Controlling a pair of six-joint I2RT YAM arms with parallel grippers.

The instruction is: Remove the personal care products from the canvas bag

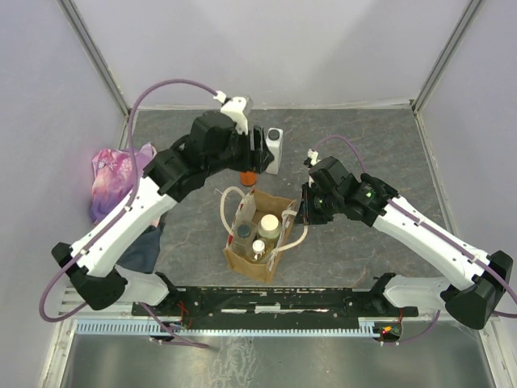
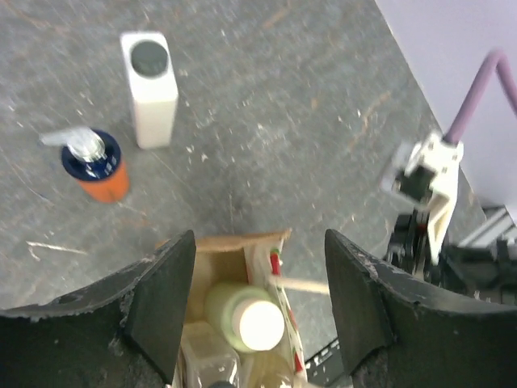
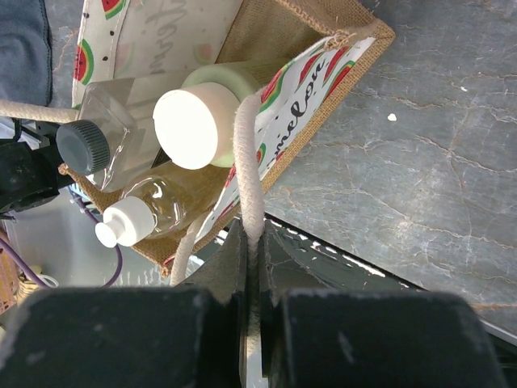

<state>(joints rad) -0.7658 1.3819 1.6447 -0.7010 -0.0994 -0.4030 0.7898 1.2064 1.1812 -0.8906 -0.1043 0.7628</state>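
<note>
Now, canvas bag (image 1: 242, 260): upright, near centre, between the two arms.
Left gripper (image 2: 258, 250): jaws wide, empty, above the bag's far end.
Right gripper (image 3: 252, 263): pinched on the bag's cream handle (image 3: 246, 162).
Out: white bottle (image 2: 149, 89) and orange bottle (image 2: 97, 166), standing just beyond the bag's far end.
Inside: cream-capped bottle (image 3: 194, 125), grey-capped clear bottle (image 3: 81, 145), amber bottle (image 3: 153, 206).

The grey mottled table (image 1: 363, 145) carried the canvas bag (image 1: 246, 265) upright near its middle. Farther back stood a white rectangular bottle (image 1: 275, 150) with an orange bottle (image 1: 247, 176) just beside it. Along the left edge lay a pink-purple garment (image 1: 113, 174) and, nearer the arm bases, a grey-blue cloth (image 1: 145, 242).
</note>
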